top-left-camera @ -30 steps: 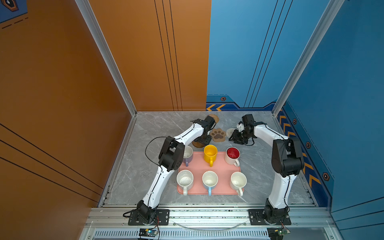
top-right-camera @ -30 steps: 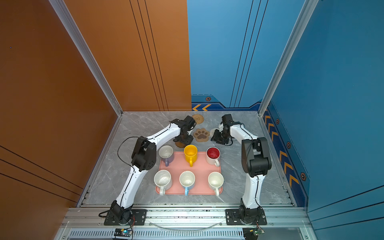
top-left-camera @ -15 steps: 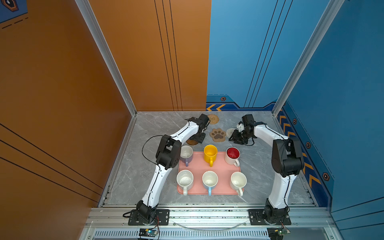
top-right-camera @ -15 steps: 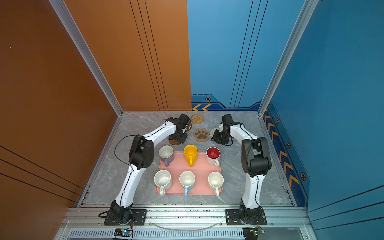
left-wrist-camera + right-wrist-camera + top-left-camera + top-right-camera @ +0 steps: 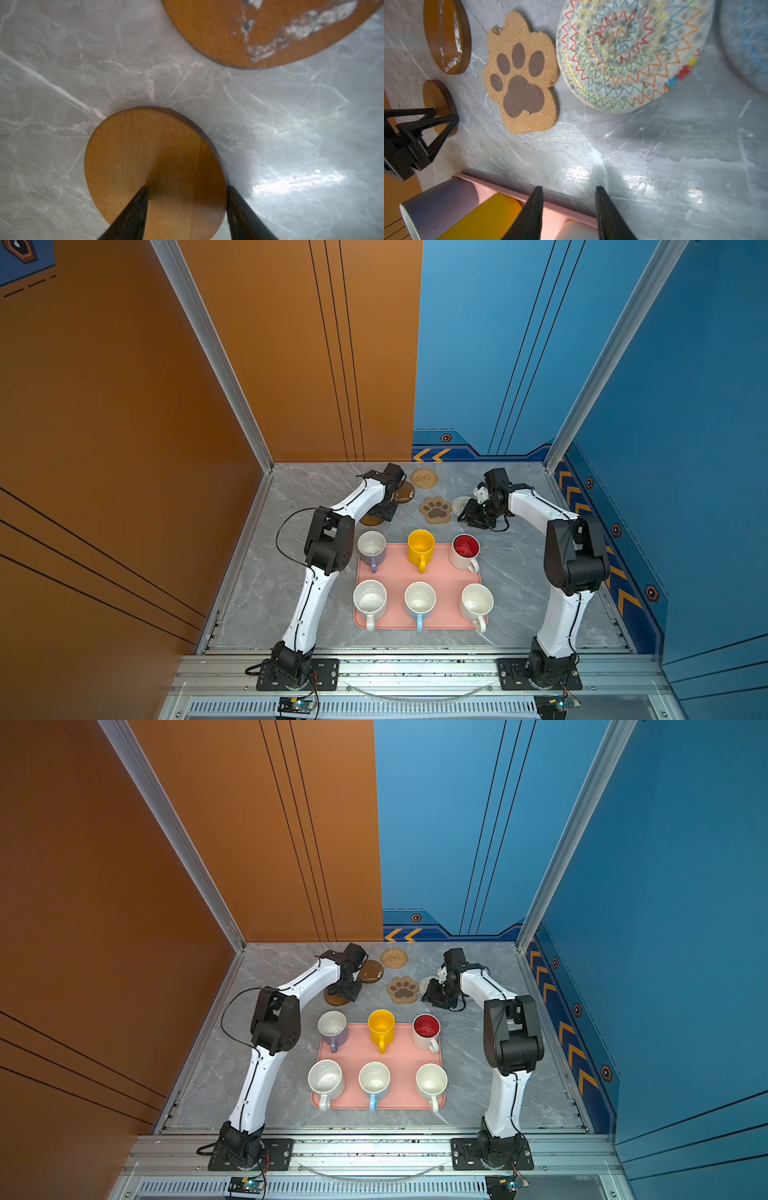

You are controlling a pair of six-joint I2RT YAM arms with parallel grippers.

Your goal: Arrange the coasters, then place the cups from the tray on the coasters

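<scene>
Across both top views, the tray (image 5: 399,574) lies toward the front of the marble table (image 5: 282,572). Six cups stand on it: lilac mug (image 5: 371,545), yellow mug (image 5: 421,546) and red-lined mug (image 5: 465,549) in the far row, then speckled mug (image 5: 369,599), light-blue mug (image 5: 420,599) and plain white mug (image 5: 476,601) in the near row. Beyond it lie the rattan coaster (image 5: 424,477), paw coaster (image 5: 402,989), white woven coaster (image 5: 460,502) and smeared brown disc (image 5: 370,971). The left gripper (image 5: 384,511) stands on the plain brown disc (image 5: 370,521), and the right gripper (image 5: 469,516) is just beside the white woven coaster. Orange chevrons (image 5: 432,455) and hexagon badges (image 5: 446,438) mark the blue wall; the badges are too small to read.

From the left wrist, the left gripper (image 5: 187,188) has its jaws partly apart. One fingertip rests on the flat plain brown disc (image 5: 145,149), the other at its rim; nothing is clamped. The smeared brown disc (image 5: 249,31) lies apart.

From the right wrist, the right gripper (image 5: 568,187) shows a narrow, empty gap over bare table by the tray (image 5: 500,187) rim. The paw coaster (image 5: 519,72) lies just beside the white woven coaster (image 5: 629,52), stitched in coloured zigzags with a striped tab (image 5: 681,74); any writing there is unreadable. The pale-blue coaster (image 5: 747,41) is blurred.
</scene>
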